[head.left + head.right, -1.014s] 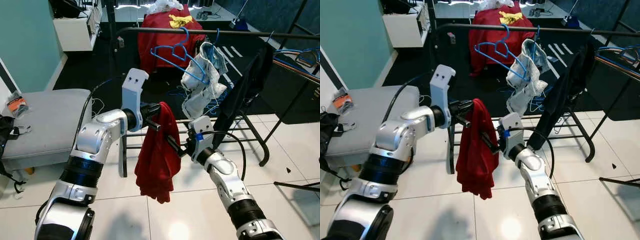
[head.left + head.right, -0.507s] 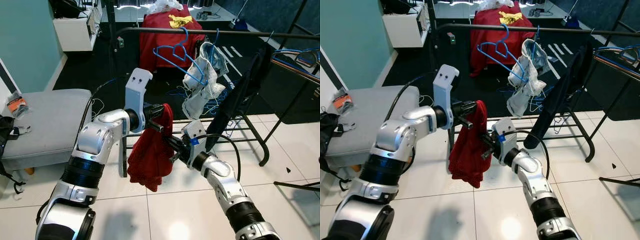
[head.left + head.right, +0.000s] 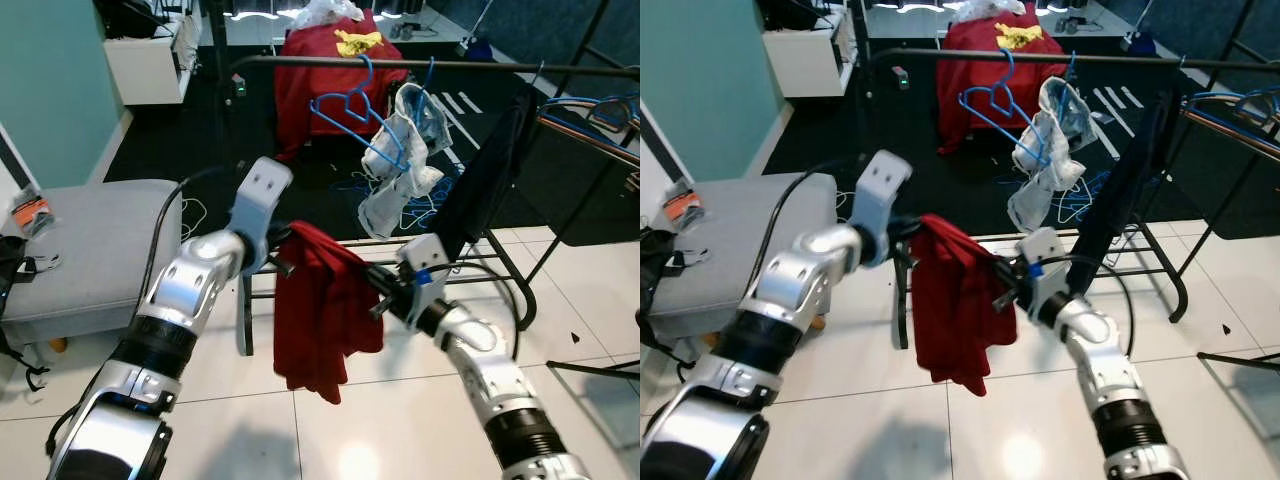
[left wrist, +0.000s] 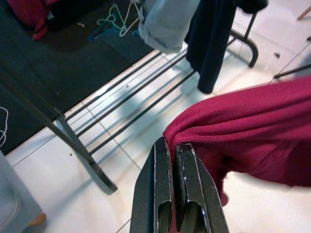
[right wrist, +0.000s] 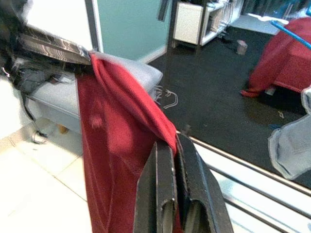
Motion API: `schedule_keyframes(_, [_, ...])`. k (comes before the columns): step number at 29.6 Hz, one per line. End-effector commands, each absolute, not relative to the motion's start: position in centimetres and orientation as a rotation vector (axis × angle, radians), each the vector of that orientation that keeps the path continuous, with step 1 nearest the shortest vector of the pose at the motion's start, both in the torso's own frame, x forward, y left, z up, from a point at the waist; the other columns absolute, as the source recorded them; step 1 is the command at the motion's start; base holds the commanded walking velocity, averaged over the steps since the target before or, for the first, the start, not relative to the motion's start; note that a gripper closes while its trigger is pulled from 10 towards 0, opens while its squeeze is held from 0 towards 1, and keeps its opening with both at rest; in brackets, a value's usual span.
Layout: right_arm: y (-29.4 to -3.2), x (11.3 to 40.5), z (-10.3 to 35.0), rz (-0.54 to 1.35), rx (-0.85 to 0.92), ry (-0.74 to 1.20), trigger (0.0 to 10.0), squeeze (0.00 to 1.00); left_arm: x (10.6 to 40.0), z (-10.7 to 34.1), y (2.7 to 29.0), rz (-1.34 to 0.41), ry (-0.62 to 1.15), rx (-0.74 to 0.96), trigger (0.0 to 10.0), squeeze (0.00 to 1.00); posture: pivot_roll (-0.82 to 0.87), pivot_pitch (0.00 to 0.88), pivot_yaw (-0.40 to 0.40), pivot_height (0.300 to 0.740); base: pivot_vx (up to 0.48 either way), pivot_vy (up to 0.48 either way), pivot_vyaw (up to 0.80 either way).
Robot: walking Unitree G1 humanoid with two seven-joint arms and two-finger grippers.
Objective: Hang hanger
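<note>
Red garment [image 3: 322, 310] hung stretched between both grippers before the clothes rack [image 3: 420, 66]; left gripper [image 4: 172, 154] was clamped on one edge; right gripper [image 5: 174, 145] was pinched on the other; blue hanger [image 3: 362, 112] hung on the rail.

Deep red cloth against silver arms, black rails and white tiles

We see a plain crimson garment [image 3: 322, 315], unpatterned, between our black-fingered left gripper [image 4: 174, 150] and right gripper [image 5: 174, 145]; behind it we note a bright blue hanger [image 3: 352, 108] on a black rack [image 3: 300, 62], a pale grey-white garment [image 3: 400, 150], a black garment [image 3: 485, 165], a red cover [image 3: 320, 65] with a yellow patch, a grey cushioned bench [image 3: 85, 245], a teal wall [image 3: 45, 80] and glossy white floor tiles [image 3: 400, 420].
</note>
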State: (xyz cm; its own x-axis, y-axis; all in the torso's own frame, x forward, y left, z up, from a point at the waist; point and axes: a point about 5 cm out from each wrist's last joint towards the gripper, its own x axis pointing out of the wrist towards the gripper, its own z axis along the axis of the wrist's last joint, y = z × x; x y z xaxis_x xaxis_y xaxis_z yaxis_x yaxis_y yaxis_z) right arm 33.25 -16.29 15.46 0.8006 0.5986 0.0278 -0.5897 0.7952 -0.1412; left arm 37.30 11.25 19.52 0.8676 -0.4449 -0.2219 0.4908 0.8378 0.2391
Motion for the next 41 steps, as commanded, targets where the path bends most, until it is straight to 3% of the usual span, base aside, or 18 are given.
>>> schedule_keyframes(1, [-18.7,32.9,16.2,0.581,-0.087,-0.083,0.0,0.0,37.5,18.8,14.7,-0.369,0.193,0.369,10.0,0.0,-0.06,0.098,0.003,0.74,0.0,0.0,0.0])
schedule_keyframes(8, [-20.3,33.0,17.9,0.584,-0.087,-0.107,0.0,0.0,36.9,17.6,15.3,-0.395,0.185,0.322,10.0,0.0,-0.07,0.058,0.014,0.74,0.0,0.0,0.0])
schedule_keyframes(9, [-20.3,33.2,18.6,0.606,-0.089,-0.113,0.0,0.0,36.8,18.0,14.6,-0.442,0.136,0.264,10.0,0.0,-0.08,0.011,0.011,0.74,0.0,0.0,0.0])
schedule_keyframes(11, [-20.3,33.2,18.6,0.606,-0.089,-0.113,0.0,0.0,36.8,18.0,14.6,-0.442,0.136,0.264,10.0,0.0,-0.08,0.011,0.011,0.74,0.0,0.0,0.0])
schedule_keyframes(12, [-20.2,33.6,19.2,0.627,-0.099,-0.109,0.0,0.0,36.7,18.4,13.9,-0.489,0.1,0.214,10.0,0.0,-0.1,0.065,0.004,0.74,0.0,0.0,0.0])
schedule_keyframes(15, [-20.0,33.9,20.8,0.676,-0.116,-0.107,0.0,0.0,36.0,17.7,12.6,-0.587,0.058,0.188,10.0,0.0,-0.11,0.064,-0.013,0.74,0.0,0.0,0.0])
schedule_keyframes(20, [-20.2,34.6,23.1,0.639,-0.021,-0.167,0.0,0.0,35.1,16.3,11.9,-0.633,0.058,0.199,10.0,0.0,-0.1,0.072,-0.032,0.74,0.0,0.0,0.0])
schedule_keyframes(22, [-20.0,35.1,24.7,0.62,0.158,-0.199,0.0,0.0,34.7,14.8,11.9,-0.604,0.085,0.197,10.0,0.0,-0.1,0.083,-0.069,0.74,0.0,0.0,0.0])
schedule_keyframes(23, [-20.0,35.1,24.7,0.62,0.158,-0.199,0.0,0.0,34.7,14.8,11.9,-0.604,0.085,0.197,10.0,0.0,-0.1,0.083,-0.069,0.74,0.0,0.0,0.0])
schedule_keyframes(24, [-19.5,35.1,25.2,0.642,0.226,-0.197,0.0,0.0,34.6,14.2,11.9,-0.594,0.099,0.188,10.0,1.0,-0.1,0.084,-0.073,0.74,0.0,0.0,0.0])
schedule_keyframes(27, [-17.7,35.1,26.2,0.721,0.389,-0.204,0.0,0.0,34.6,13.8,11.8,-0.565,0.106,0.109,10.0,1.0,-0.09,0.091,-0.081,0.74,0.0,0.0,0.0])
schedule_keyframes(32, [-17.0,35.4,26.8,0.736,0.465,-0.203,0.0,0.0,34.9,13.5,12.0,-0.505,0.119,0.139,10.0,1.0,-0.09,0.094,-0.082,0.74,0.0,0.0,0.0])
schedule_keyframes(33, [-16.7,35.5,26.9,0.732,0.477,-0.197,0.0,0.0,34.9,13.2,12.1,-0.507,0.122,0.174,10.0,0.6,-0.09,0.096,-0.081,0.74,0.0,0.0,0.0])
schedule_keyframes(34, [-16.7,35.5,26.9,0.732,0.477,-0.197,0.0,0.0,34.9,13.2,12.1,-0.507,0.122,0.174,10.0,0.6,-0.09,0.096,-0.081,0.74,0.0,0.0,0.0])
schedule_keyframes(35, [-16.4,35.8,27.0,0.705,0.486,-0.18,0.0,0.0,34.7,13.1,12.2,-0.524,0.124,0.192,10.0,0.0,-0.1,0.101,-0.076,0.74,0.0,0.0,0.0])
schedule_keyframes(41, [-15.8,36.6,26.7,0.642,0.477,-0.133,0.0,0.0,34.3,13.5,11.8,-0.572,0.103,0.184,10.0,0.0,-0.1,0.109,-0.077,0.74,0.0,0.0,0.0])
